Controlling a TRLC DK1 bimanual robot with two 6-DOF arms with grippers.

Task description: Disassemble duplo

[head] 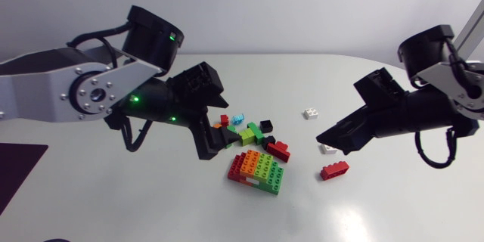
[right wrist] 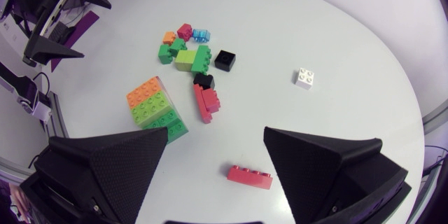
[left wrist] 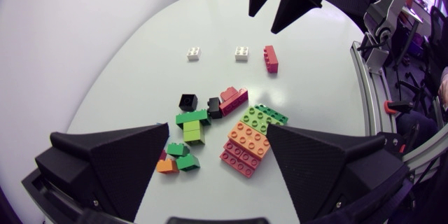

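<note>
The assembled duplo block (head: 259, 171), with red, orange and green layers, lies on the white table (head: 151, 204). In the left wrist view the block (left wrist: 250, 140) lies under and just ahead of my open left gripper (left wrist: 218, 140), among loose bricks. Over the loose pile (head: 246, 130) beside the block, that left gripper (head: 219, 145) hangs with nothing held. My right gripper (head: 330, 141) stands open to the right, above a white brick (head: 327, 149) and near a long red brick (head: 334, 170). The long red brick (right wrist: 250, 176) lies on the table below the open right gripper, untouched.
Loose bricks lie ahead of the block: black (head: 266, 125), light blue (head: 239, 119), green (head: 249, 132) and a red pair (head: 278, 150). A second white brick (head: 310, 113) lies further back. A dark mat (head: 19, 166) sits at the left edge.
</note>
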